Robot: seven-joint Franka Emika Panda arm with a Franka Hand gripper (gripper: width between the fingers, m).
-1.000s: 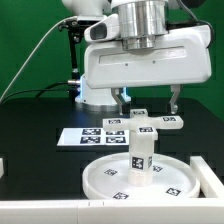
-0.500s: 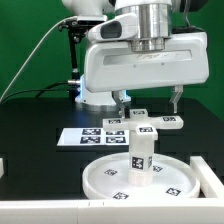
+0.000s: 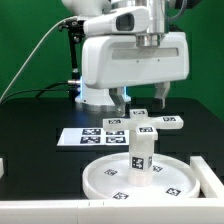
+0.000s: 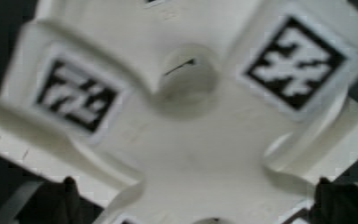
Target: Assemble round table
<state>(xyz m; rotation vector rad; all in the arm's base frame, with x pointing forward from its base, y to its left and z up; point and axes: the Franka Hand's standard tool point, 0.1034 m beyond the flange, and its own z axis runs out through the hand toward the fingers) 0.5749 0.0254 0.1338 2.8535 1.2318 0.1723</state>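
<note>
The large round disc (image 3: 112,178) lies flat at the front of the black table. The short cylinder leg (image 3: 141,150) stands upright in its middle. The cross-shaped foot (image 3: 152,122) sits on top of the leg and fills the wrist view (image 4: 185,90), showing two tags. My gripper (image 3: 141,100) hangs open and empty just above the foot, one finger on each side of it. In the wrist view my gripper (image 4: 195,200) shows two dark fingertips (image 4: 69,196) spread wide over the foot.
The marker board (image 3: 98,135) lies on the table towards the exterior view's left of the foot. A white block (image 3: 211,176) stands at the exterior view's right edge beside the disc. A white rail (image 3: 60,210) runs along the front.
The hand has turned about its vertical axis above the foot, so it looks narrower and its fingers stand closer together in the exterior view. The parts have not moved.
</note>
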